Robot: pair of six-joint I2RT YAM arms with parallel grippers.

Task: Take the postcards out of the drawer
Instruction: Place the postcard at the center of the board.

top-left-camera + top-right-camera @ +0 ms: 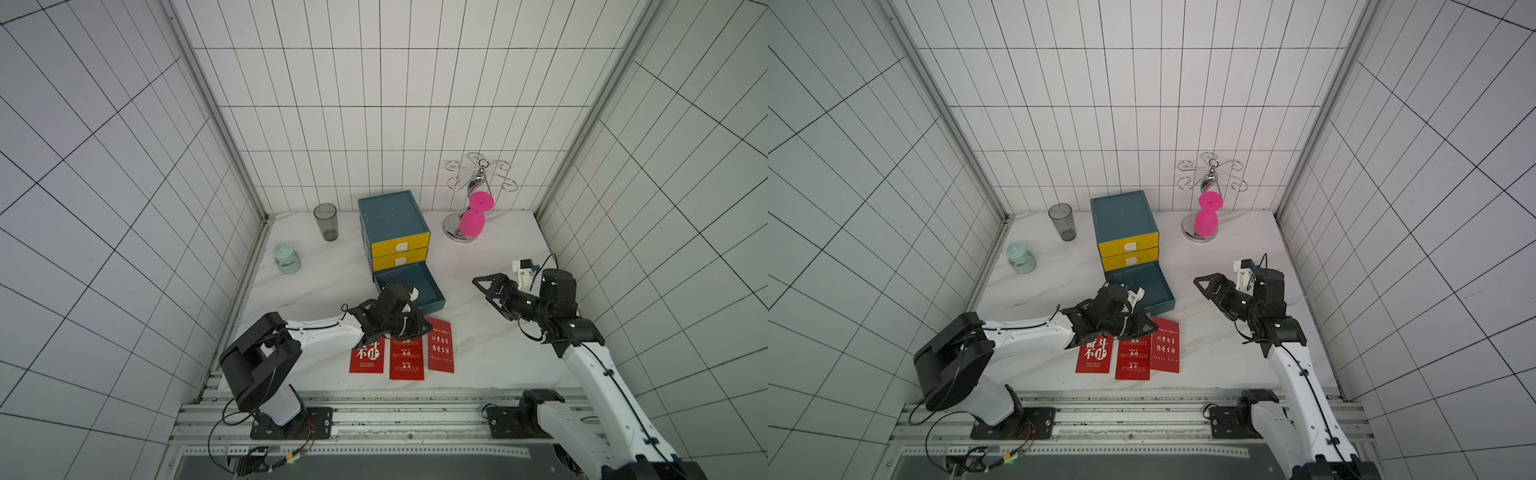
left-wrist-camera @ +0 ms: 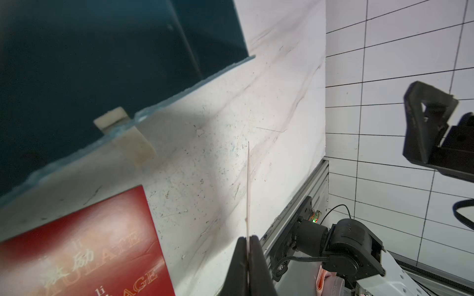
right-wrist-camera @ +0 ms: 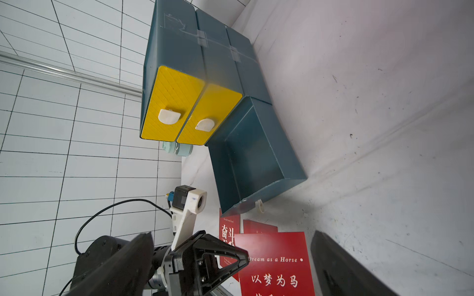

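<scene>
just in front of the open teal drawer (image 1: pixel 424 282) sit three red postcards (image 1: pixel 407 361) with white chinese and english lettering, the rightmost pinched in the left gripper (image 1: pixel 422 329) while the right gripper (image 1: pixel 487 296) gapes wide.

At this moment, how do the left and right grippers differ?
The left gripper is shut, pinching a postcard by one end; the right gripper stands wide open and holds nothing. The left gripper sits just in front of the open drawer; the right gripper hangs off to the side, apart from it. Both have black triangular fingers.
</scene>
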